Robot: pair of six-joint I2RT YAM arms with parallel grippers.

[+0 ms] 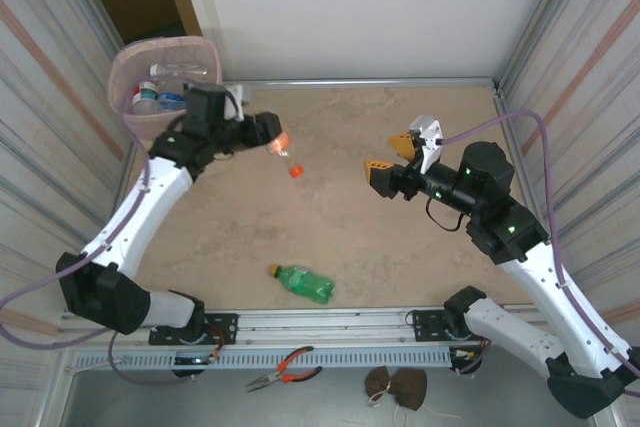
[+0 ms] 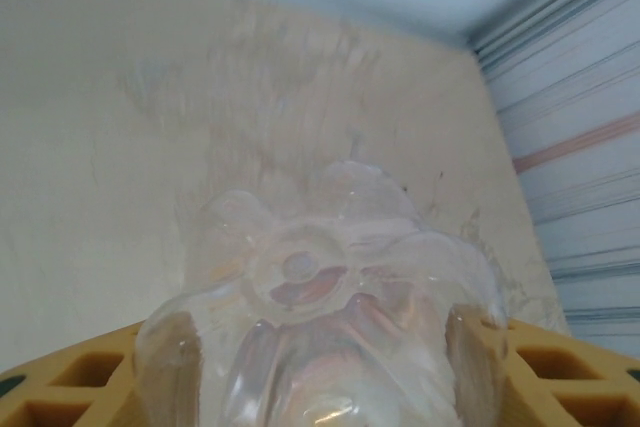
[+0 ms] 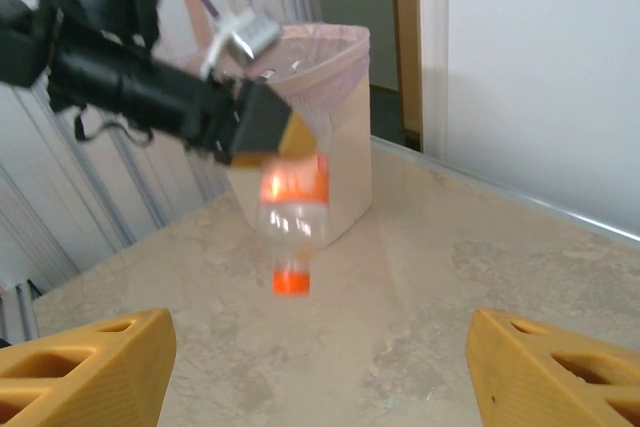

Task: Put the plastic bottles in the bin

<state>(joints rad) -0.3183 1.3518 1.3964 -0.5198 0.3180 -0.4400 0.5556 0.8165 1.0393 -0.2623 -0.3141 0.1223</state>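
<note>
My left gripper (image 1: 270,133) is shut on a clear plastic bottle (image 1: 284,150) with an orange label, which hangs above the table with its orange cap down. In the left wrist view the bottle's clear base (image 2: 320,292) sits between the yellow fingers (image 2: 85,372). The right wrist view shows this bottle (image 3: 292,205) in the air in front of the bin (image 3: 335,137). The beige bin (image 1: 128,72), lined with a pink bag, stands at the far left corner with bottles inside (image 1: 158,99). A green bottle (image 1: 303,283) lies near the table's front edge. My right gripper (image 1: 390,159) hovers open and holds nothing.
Corrugated walls close in the table on the left and right, and a white wall stands at the back. Red-handled pliers (image 1: 287,368) and a brown object (image 1: 394,384) lie below the front rail. The tabletop between the two grippers is bare.
</note>
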